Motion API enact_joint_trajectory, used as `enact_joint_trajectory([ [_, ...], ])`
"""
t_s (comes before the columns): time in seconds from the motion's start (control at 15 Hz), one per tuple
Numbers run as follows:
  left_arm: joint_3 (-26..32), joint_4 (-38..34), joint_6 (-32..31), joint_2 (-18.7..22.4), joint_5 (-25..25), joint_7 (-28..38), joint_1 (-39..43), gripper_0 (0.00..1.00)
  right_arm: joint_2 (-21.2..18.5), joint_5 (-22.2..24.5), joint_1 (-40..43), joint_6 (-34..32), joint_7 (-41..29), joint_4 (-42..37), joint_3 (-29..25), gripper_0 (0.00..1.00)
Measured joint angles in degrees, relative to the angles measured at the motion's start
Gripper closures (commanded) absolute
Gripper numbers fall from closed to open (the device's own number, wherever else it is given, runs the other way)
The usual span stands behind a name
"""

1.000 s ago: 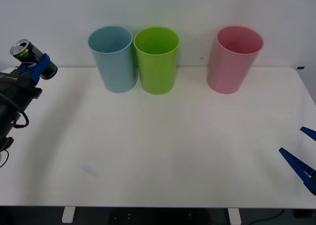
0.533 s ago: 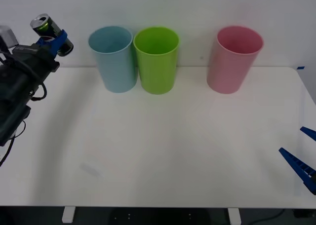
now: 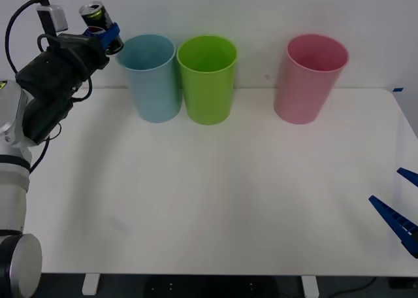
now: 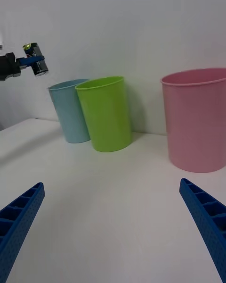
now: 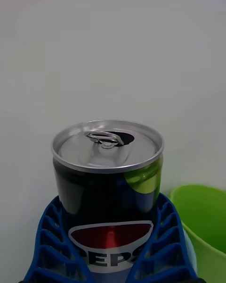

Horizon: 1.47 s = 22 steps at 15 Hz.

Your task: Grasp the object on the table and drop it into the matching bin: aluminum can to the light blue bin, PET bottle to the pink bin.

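**Now the can hangs just short of the blue bin's rim**

So, you have the aluminum can [image 3: 102, 27] pinched between the blue fingers of the left gripper [image 3: 104, 35], raised clear of the tabletop [image 3: 215, 200] at about 10 o'clock in the front view. It sits tilted, silver top leaning away from the bins, because the wrist is angled as the arm reaches across. In the left wrist view the ribbed fingers [image 5: 47, 245] hug the can's lower body on both sides, leaving the pull-tab end free.

The light blue bin [image 3: 151, 77] stands immediately at the can's 4 o'clock, its rim just beside the gripper; the can looks level with or above that rim, which should let it pass over without clipping. The lime green bin [image 3: 208, 79] touches or nearly touches the blue one, so you need to stop short of it. The pink bin [image 3: 308, 78] stands well apart at 1 o'clock.

Your right gripper [image 3: 398, 210] waits at 4 o'clock, fingers spread wide, out of the way.
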Motion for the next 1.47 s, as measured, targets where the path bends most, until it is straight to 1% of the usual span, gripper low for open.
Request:
enact_joint_trajectory([
  [0.27,-0.5,10.7,1.4,0.0,-3.8,-0.8,-8.1,1.00,0.0,0.0,0.0,0.0,0.0,0.0,0.0,0.00],
  [0.53,-1.3,18.6,3.7,0.0,-5.4,-1.2,-14.3,1.00,0.0,0.0,0.0,0.0,0.0,0.0,0.0,0.00],
  [0.8,-2.1,19.4,6.9,-0.7,-6.2,-0.9,-15.8,1.00,0.0,0.0,0.0,0.0,0.0,0.0,0.0,0.00],
  [1.13,-3.3,19.4,8.0,-1.2,-6.5,-0.9,-16.0,1.00,0.0,0.0,0.0,0.0,0.0,0.0,0.0,0.00],
  [1.2,-3.5,19.4,8.1,-1.2,-6.5,-0.9,-16.0,0.94,0.0,0.0,0.0,0.0,0.0,0.0,0.0,0.00],
  [1.27,-3.6,19.4,8.2,-1.2,-6.5,-1.0,-16.0,0.22,0.0,0.0,0.0,0.0,0.0,0.0,0.0,0.00],
  [1.33,-3.7,19.4,8.2,-1.2,-6.5,-1.1,-16.0,0.00,0.0,0.0,0.0,0.0,0.0,0.0,0.0,0.00],
  [1.47,-4.0,19.4,8.1,-1.2,-6.2,-1.4,-16.0,0.00,0.0,0.0,0.0,0.0,0.0,0.0,0.0,0.00],
])
